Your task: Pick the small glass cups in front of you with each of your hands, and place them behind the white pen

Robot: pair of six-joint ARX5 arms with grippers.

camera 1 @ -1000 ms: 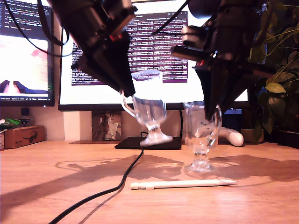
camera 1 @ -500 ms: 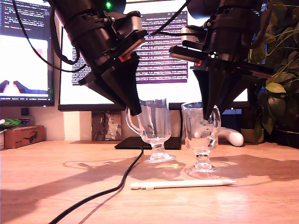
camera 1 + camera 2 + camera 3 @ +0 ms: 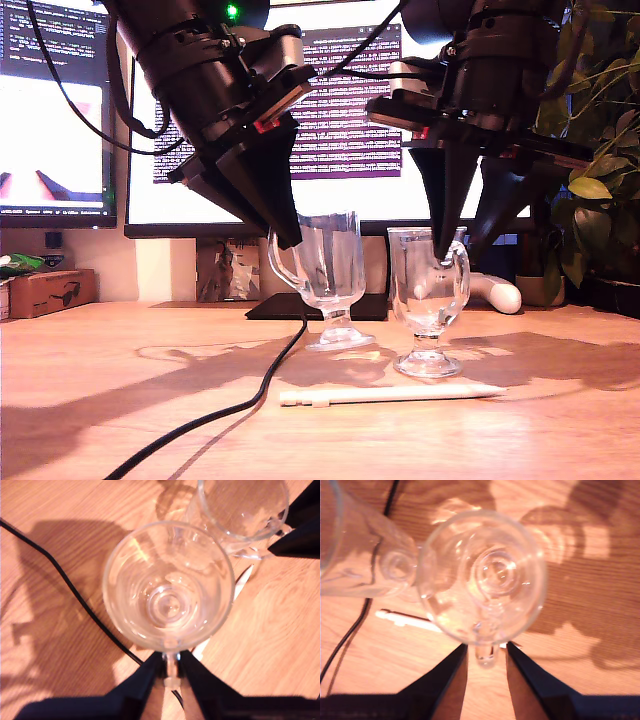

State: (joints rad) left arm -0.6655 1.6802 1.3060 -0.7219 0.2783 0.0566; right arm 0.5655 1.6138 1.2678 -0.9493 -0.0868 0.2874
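Note:
Two small glass cups stand upright on the wooden table, both beyond the white pen [image 3: 390,395]. The cup on the exterior view's left [image 3: 330,265] [image 3: 167,585] has its handle pinched by my first gripper [image 3: 285,238] [image 3: 171,662], which is shut on it. The cup on the exterior view's right [image 3: 428,290] [image 3: 482,575] rests just behind the pen. My second gripper [image 3: 460,248] [image 3: 485,652] hangs over its handle, jaws spread, with a gap on both sides of the handle. The pen [image 3: 405,620] also shows in the second wrist view.
A black cable [image 3: 230,410] runs from the near table edge back past the exterior view's left cup. Two lit monitors [image 3: 350,120] stand behind, with a black stand base [image 3: 320,308]. A plant [image 3: 600,180] is at the exterior view's right, a cardboard box [image 3: 50,290] at its left.
The exterior view's left cup came down from a tilted hold in the air to stand on the table. The other cup settled onto the table and my second gripper's fingers spread apart.

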